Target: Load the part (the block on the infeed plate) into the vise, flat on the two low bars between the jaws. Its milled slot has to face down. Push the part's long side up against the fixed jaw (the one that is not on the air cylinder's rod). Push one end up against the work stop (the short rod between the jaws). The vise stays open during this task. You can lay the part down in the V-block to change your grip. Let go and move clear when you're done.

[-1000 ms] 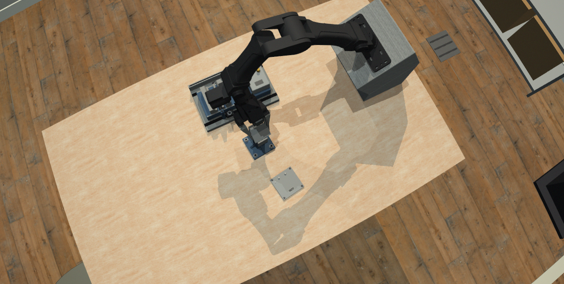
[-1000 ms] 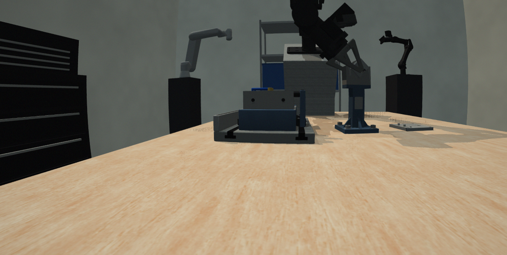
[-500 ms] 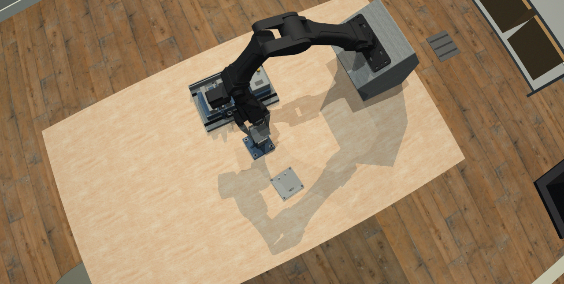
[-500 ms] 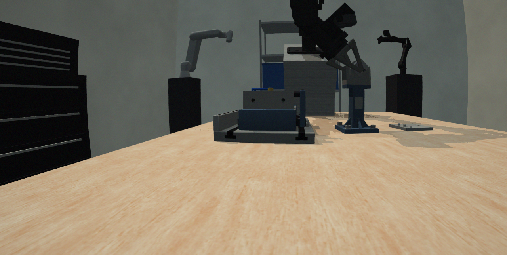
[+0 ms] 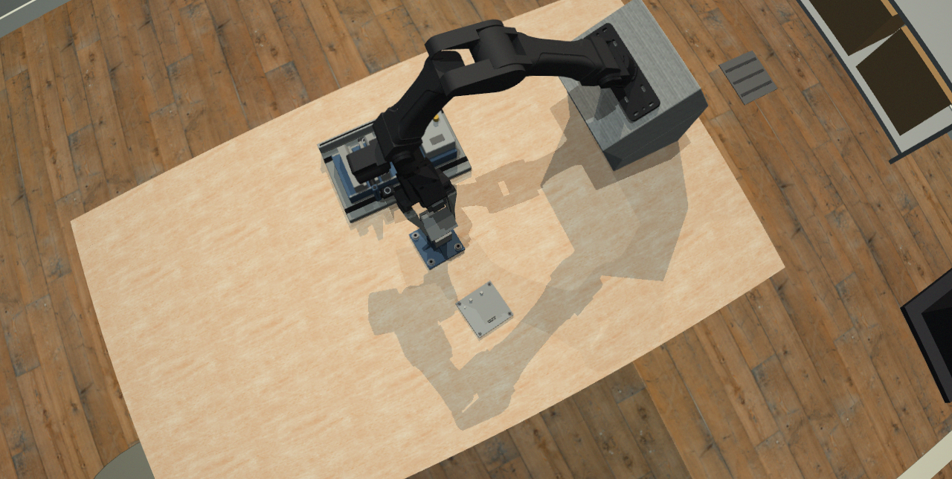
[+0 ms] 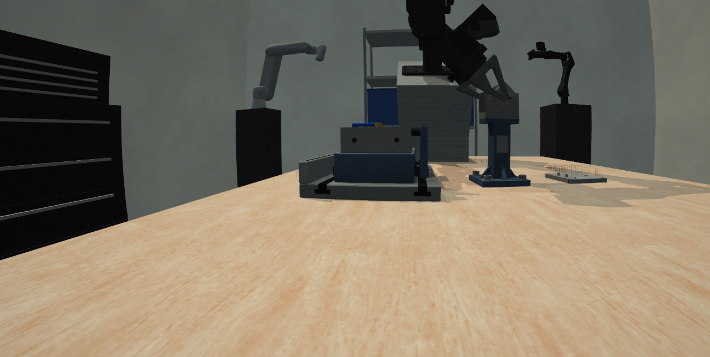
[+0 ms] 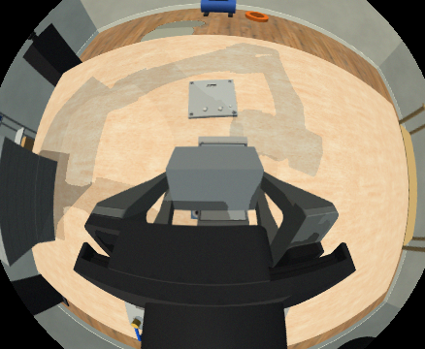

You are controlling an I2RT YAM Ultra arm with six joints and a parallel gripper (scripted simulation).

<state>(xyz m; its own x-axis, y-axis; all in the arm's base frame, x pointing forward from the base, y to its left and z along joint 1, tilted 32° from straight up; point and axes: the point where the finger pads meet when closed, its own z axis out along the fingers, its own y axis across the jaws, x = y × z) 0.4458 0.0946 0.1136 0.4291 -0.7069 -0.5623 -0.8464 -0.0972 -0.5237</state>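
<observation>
The part (image 5: 437, 222) (image 7: 214, 179) is a grey block. My gripper (image 5: 436, 215) (image 6: 507, 98) (image 7: 215, 186) is shut on it, with a finger on each side. They are at the V-block (image 6: 498, 113) (image 7: 222, 141) on its blue pedestal (image 6: 498, 156). I cannot tell whether the part rests in the V or just above it, and its milled slot does not show. The vise (image 5: 341, 178) (image 6: 374, 168) stands beside the pedestal. The arm hides much of it from above, and its bars and work stop cannot be made out. The infeed plate (image 5: 484, 311) (image 6: 576, 179) (image 7: 212, 98) bears no block.
The pedestal's blue foot (image 5: 435, 259) has raised bolts and lies between the vise and the infeed plate. A light grey box (image 5: 436, 140) with a yellow fitting stands at the vise's end. The grey arm base (image 5: 655, 56) (image 6: 431, 121) (image 7: 25, 194) stands at the table's far end.
</observation>
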